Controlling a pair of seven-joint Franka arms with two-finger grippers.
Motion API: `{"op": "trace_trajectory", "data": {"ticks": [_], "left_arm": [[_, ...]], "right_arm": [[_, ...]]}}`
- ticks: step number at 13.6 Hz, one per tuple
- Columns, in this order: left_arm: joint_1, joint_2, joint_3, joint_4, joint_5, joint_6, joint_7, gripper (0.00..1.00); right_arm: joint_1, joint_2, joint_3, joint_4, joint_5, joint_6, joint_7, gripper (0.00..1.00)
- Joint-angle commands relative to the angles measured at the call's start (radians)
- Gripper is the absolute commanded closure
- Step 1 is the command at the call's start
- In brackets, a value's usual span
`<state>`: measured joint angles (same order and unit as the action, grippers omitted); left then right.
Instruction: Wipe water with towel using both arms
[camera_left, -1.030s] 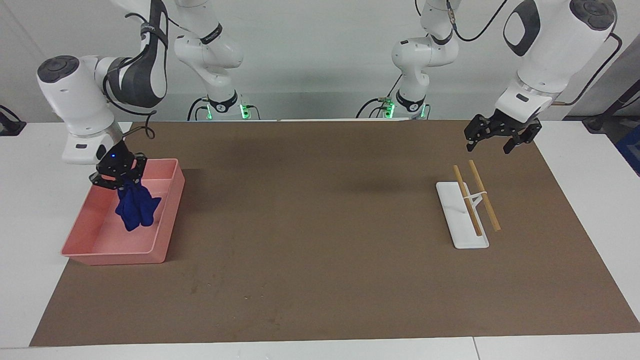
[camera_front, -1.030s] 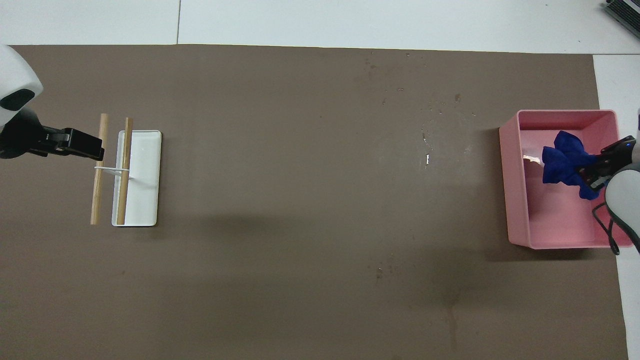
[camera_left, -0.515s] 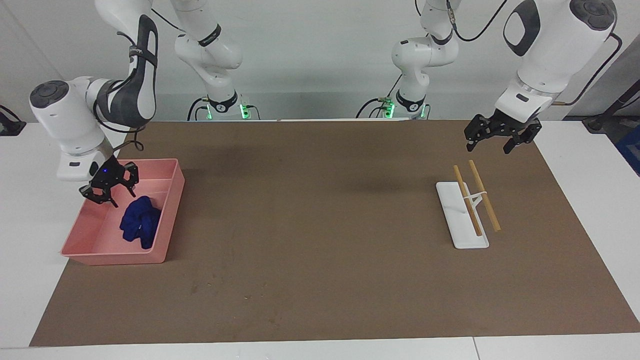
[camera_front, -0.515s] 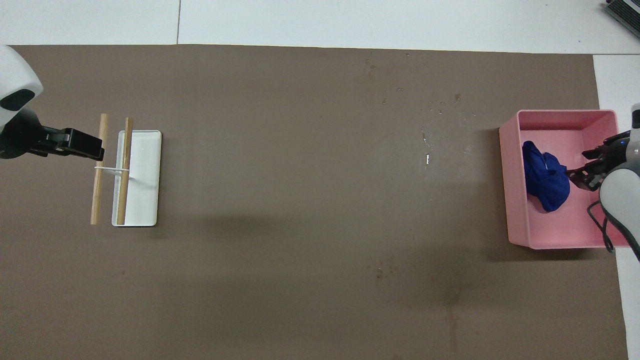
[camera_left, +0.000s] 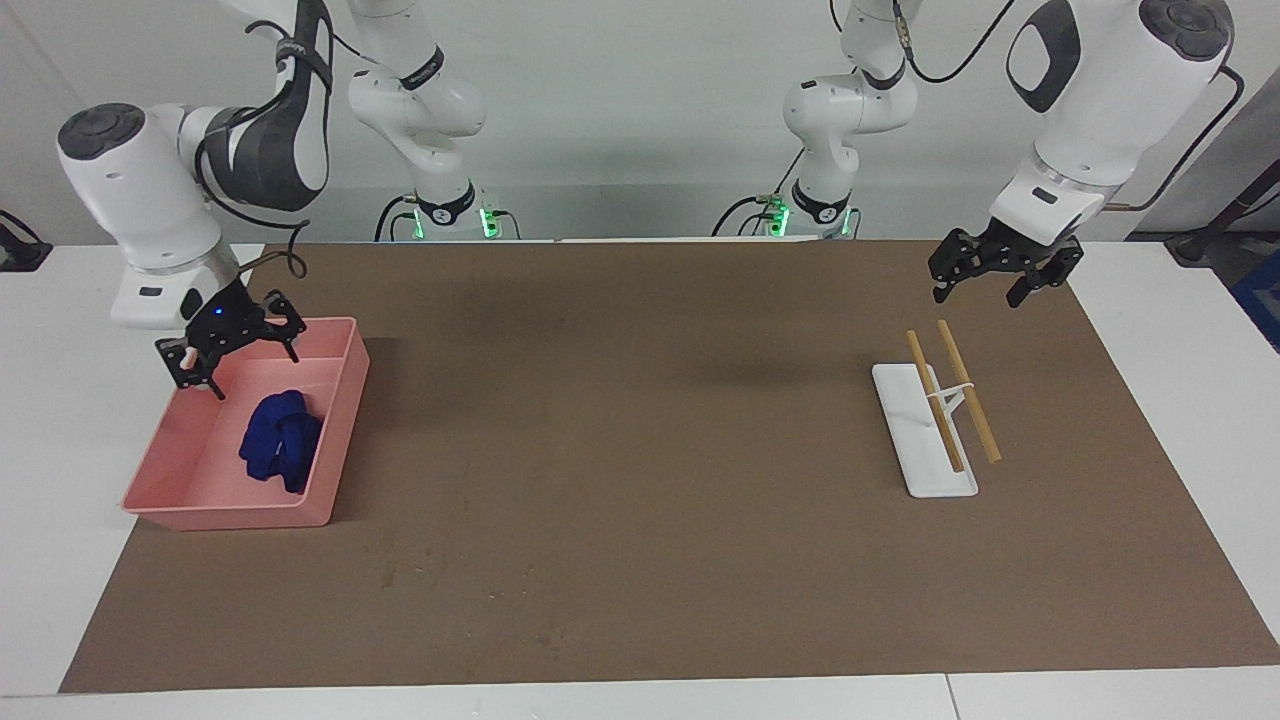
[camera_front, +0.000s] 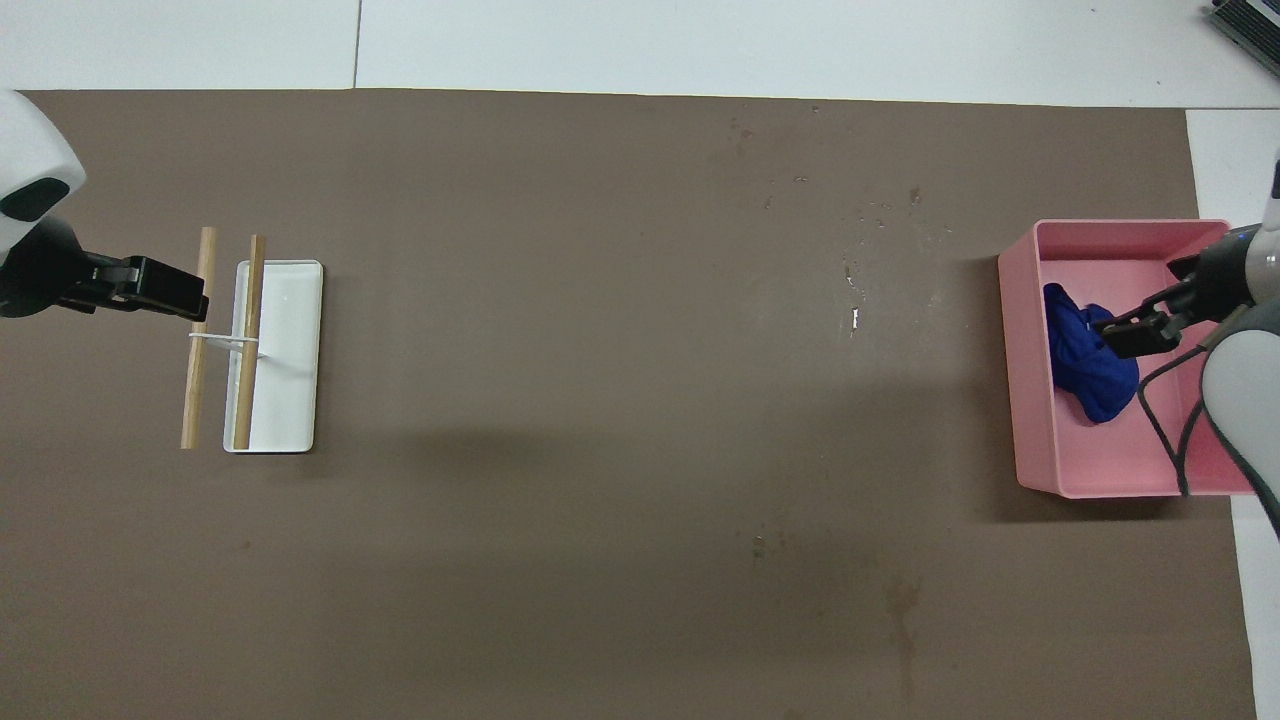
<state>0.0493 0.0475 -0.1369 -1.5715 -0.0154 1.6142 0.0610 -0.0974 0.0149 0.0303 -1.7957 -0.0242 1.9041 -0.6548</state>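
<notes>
Now hangs the right end effector (camera_left: 240, 355) over the tray (camera_left: 230, 518), fingers spread wide, gripping nothing. Leaves the towel (camera_left: 280, 450) lying bunched and loose on the tray floor, just under those fingers but apart from them. Places the tray at 9 o'clock on the mat (camera_left: 640, 450) in the facing view, with the rack (camera_left: 925, 470) and its two sticks (camera_left: 975, 400) at 3 o'clock. Keeps the left end effector (camera_left: 978, 297) waiting, open and empty, in the air at 12 o'clock from the rack.

Shows no clear patch of water: only faint specks (camera_front: 855, 300) at 9 o'clock from the tray in the overhead view; cannot tell whether any wet remains. Reads, on that evidence, as the put-away step, with the wiping likely over. Calls next for lifting the right arm clear of the tray without snagging the cloth, or, should the mat prove damp, for closing on the towel again and carrying it to the specks.
</notes>
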Motion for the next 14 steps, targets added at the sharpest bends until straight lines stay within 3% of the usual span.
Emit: {"op": "trace_trajectory", "data": {"ticks": [1, 7, 10, 14], "left_arm": [[-0.003, -0.018, 0.006, -0.025, -0.006, 0.015, 0.008, 0.0], [-0.002, -0.018, 0.006, -0.025, -0.006, 0.015, 0.008, 0.0], [-0.002, -0.018, 0.006, -0.025, -0.006, 0.015, 0.008, 0.0], [-0.002, -0.018, 0.006, -0.025, -0.006, 0.015, 0.008, 0.0]], "right_arm": [[0.066, -0.001, -0.001, 0.082, 0.01, -0.135, 0.212, 0.0], [0.133, -0.029, 0.071, 0.128, 0.049, -0.194, 0.587, 0.0], [0.137, 0.0, 0.08, 0.212, 0.038, -0.244, 0.607, 0.0], [0.131, 0.0, 0.083, 0.202, 0.049, -0.243, 0.606, 0.0]]}}
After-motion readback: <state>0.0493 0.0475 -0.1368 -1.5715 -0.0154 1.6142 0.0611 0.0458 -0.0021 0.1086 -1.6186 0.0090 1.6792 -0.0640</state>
